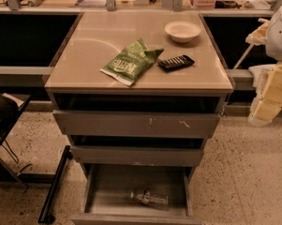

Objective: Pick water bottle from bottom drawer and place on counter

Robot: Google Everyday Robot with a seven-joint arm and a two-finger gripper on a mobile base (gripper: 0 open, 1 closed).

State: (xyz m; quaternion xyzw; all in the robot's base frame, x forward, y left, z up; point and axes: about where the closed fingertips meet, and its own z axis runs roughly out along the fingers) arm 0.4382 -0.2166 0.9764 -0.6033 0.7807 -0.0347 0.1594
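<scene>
1. Jaws: they are wide open and hold nothing. The gripper (274, 95) shows as pale, blocky parts at the right edge of the view. It is higher than the counter top, off the cabinet's right side and well apart from the bottle.
2. Nearest the camera, the bottom drawer (110, 191) is pulled out and open, a grey tray.
3. One water bottle (150, 199) lies on its side on the drawer floor, right of centre and near the front wall. It is the only thing in the drawer.
4. Speckled floor (243, 172) surrounds the cabinet. One black bar (54, 186) slants across it on the left, and a dark piece of furniture (2, 111) sits at the left edge.
5. Above are two more grey drawers, making three in all: the middle drawer (137, 156) and the top drawer (136, 124). A dark gap shows over each front.
6. The counter (84, 41) is a square, glossy beige surface carrying three things, one of each.
7. One green chip bag (131, 62) lies flat near the centre.
8. One black remote-like bar (176, 62) lies just beside the bag, to its right.
9. One white bowl (182, 31) stands upright toward the far right corner.
10. Farthest back, a long shelf (61, 3) with metal posts runs across the room, cluttered with small items too indistinct to name.
</scene>
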